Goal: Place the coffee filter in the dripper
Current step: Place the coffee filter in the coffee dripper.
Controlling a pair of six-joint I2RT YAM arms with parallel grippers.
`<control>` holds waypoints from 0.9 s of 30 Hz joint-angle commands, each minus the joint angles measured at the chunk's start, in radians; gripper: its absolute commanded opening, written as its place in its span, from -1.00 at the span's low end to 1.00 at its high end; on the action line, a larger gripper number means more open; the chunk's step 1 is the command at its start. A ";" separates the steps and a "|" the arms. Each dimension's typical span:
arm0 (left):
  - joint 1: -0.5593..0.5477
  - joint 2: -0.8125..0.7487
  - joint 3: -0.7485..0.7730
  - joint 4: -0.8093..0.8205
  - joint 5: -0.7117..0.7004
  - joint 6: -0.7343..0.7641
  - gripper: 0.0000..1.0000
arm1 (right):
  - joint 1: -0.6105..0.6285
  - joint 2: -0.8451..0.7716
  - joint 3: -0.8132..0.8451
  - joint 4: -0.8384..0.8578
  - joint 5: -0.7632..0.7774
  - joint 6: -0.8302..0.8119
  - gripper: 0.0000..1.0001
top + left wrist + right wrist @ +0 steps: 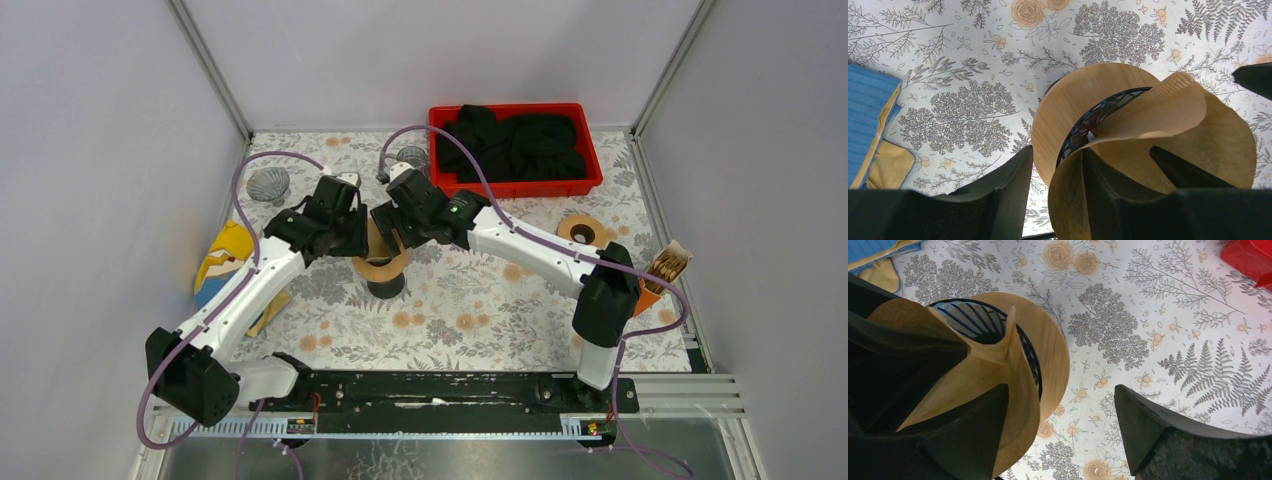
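- While the left arm (250, 290) stretched in from the left, the left jaws stood narrowly open astride the near wall of the coffee filter (1198, 145). The paper lay against the inner finger (1103, 195). A slit of tabletop (948, 60) showed between the paper and the outer finger (998, 195), so nothing looked pinched.
- At the centre, the dripper (1068, 100) stood upright, its wooden collar level and its mouth facing straight up. The filter sat in that mouth only partly. Its cone was tilted off the dripper's upright axis, and one flap lay folded across the wire basket (1098, 117). Much of its rim stood above the collar on the side toward both arms.
- From the right, the right arm (530, 250) came in opposite the left. The right jaws were spread wide and gripped nothing: one finger (968, 435) lay inside the paper cone, while the other (1158, 435) hung over the tabletop beside the collar.
- By my judgement, the coming move turned on the vertical. The filter's axis had to line up with the dripper's and then go straight down.
- Both arms were about equally near. The right finger inside the cone seemed better placed to press, and the left jaws flanked the wall and could steady it.
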 commanded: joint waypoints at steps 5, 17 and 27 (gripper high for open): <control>0.007 -0.021 -0.006 0.061 0.030 0.029 -0.04 | -0.013 -0.054 0.013 0.076 -0.094 -0.042 0.72; 0.007 -0.010 -0.016 0.065 0.021 0.025 -0.05 | -0.061 -0.011 0.050 0.088 -0.139 -0.051 0.72; 0.007 -0.004 -0.033 0.070 0.023 0.023 -0.07 | -0.073 0.035 0.063 0.112 -0.222 -0.051 0.72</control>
